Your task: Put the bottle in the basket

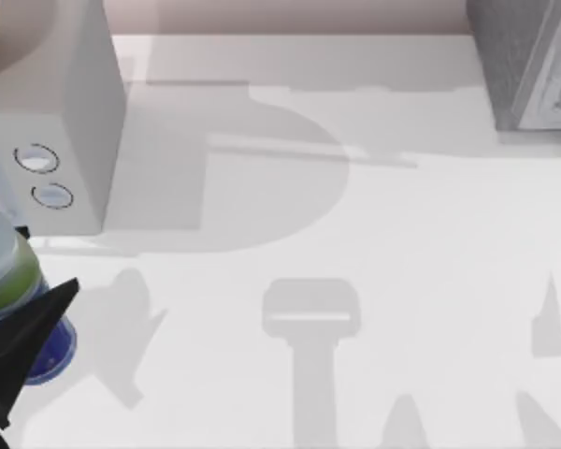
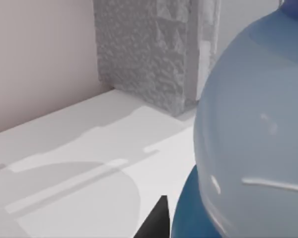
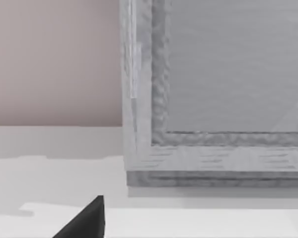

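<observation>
The bottle (image 1: 5, 271) is at the table's left edge in the top view, with a pale shoulder, a green-yellow band and a blue lower part. My left gripper (image 1: 33, 281) is shut on it, its black fingers (image 1: 47, 313) on either side, holding it above the table. In the left wrist view the bottle (image 2: 253, 139) looms close beside one fingertip (image 2: 159, 220). The grey textured basket (image 1: 533, 65) stands at the far right corner, and the basket (image 2: 149, 54) appears well beyond the bottle. My right gripper (image 3: 87, 220) is a black tip facing the basket's wall (image 3: 223, 74).
A tall grey box (image 1: 56, 122) with two round holes stands at the far left, just behind the bottle. The white table (image 1: 355, 234) stretches between the box and the basket, crossed by the arms' shadows. A beige wall (image 3: 54, 59) runs behind.
</observation>
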You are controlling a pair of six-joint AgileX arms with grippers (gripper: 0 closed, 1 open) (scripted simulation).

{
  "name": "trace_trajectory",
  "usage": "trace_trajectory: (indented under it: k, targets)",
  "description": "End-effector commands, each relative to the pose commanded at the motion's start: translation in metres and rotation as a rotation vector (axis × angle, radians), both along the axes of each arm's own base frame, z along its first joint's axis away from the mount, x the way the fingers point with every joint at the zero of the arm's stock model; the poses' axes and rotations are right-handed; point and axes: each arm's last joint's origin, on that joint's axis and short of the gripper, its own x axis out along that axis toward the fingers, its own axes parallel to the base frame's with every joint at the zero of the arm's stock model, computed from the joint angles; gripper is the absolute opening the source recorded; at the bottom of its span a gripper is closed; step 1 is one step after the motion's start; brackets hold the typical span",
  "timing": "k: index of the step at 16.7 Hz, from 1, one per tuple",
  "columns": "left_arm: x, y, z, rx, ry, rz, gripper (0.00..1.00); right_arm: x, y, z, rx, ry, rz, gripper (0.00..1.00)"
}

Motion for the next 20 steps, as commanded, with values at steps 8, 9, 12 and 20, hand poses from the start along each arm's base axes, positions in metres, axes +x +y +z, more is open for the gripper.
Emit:
trace_trajectory:
  k: [8,9,12,20]
  targets:
    - [0.022,0.012,0.08,0.039,-0.004,0.001,0.0,0.0,0.0,0.0,0.0,0.0,0.0,1.0]
    - [0.03,0.017,0.097,0.045,-0.001,0.007,0.0,0.0,0.0,0.0,0.0,0.0,0.0,1.0]
    - [0.064,0.036,0.151,0.056,0.01,0.028,0.0,0.0,0.0,0.0,0.0,0.0,0.0,1.0]
    - [0.188,0.136,0.243,0.053,0.013,0.066,0.0,0.0,0.0,0.0,0.0,0.0,0.0,1.0]
